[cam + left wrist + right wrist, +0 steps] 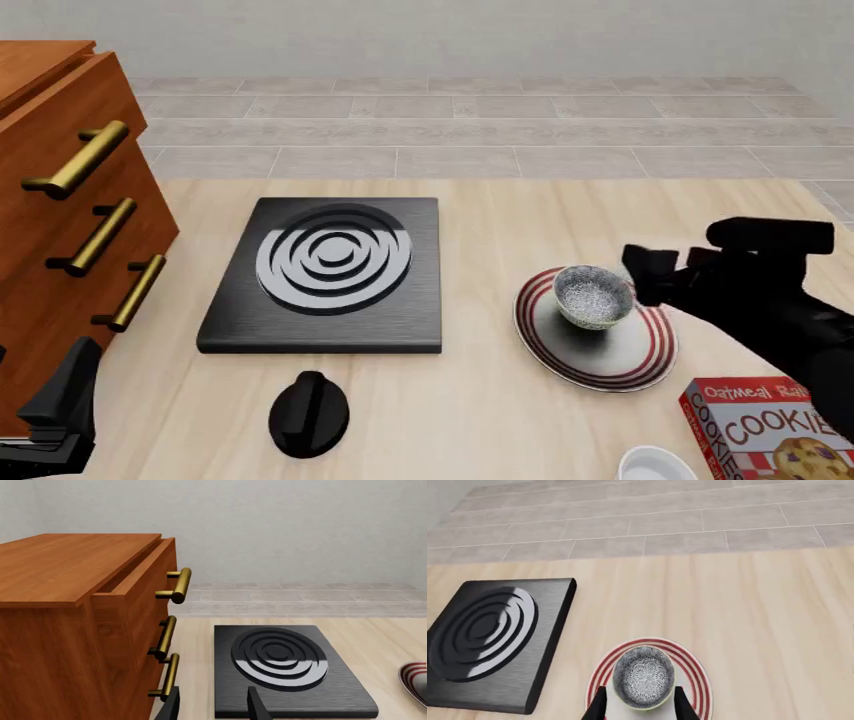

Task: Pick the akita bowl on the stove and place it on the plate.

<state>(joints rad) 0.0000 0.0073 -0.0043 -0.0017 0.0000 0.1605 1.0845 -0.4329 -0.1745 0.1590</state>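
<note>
The akita bowl (593, 296), speckled grey-white inside, stands upright on the red-ringed plate (627, 352) to the right of the stove (334, 275). The stove top is bare. My right gripper (650, 277) hovers just right of the bowl, open. In the right wrist view the bowl (642, 675) lies on the plate (695, 676) just ahead of and between the spread fingertips (602, 696), with the stove (487, 635) to the left. My left gripper (60, 410) is open near the table's front left corner, facing the stove (287, 670); the plate's edge (417, 677) also shows there.
A wooden drawer cabinet (67, 200) with brass handles stands along the left side; its top drawer (133, 587) is pulled out a little. A black oval knob (308, 412) lies in front of the stove. A cookie box (774, 430) and a plain white bowl (657, 466) sit at the front right.
</note>
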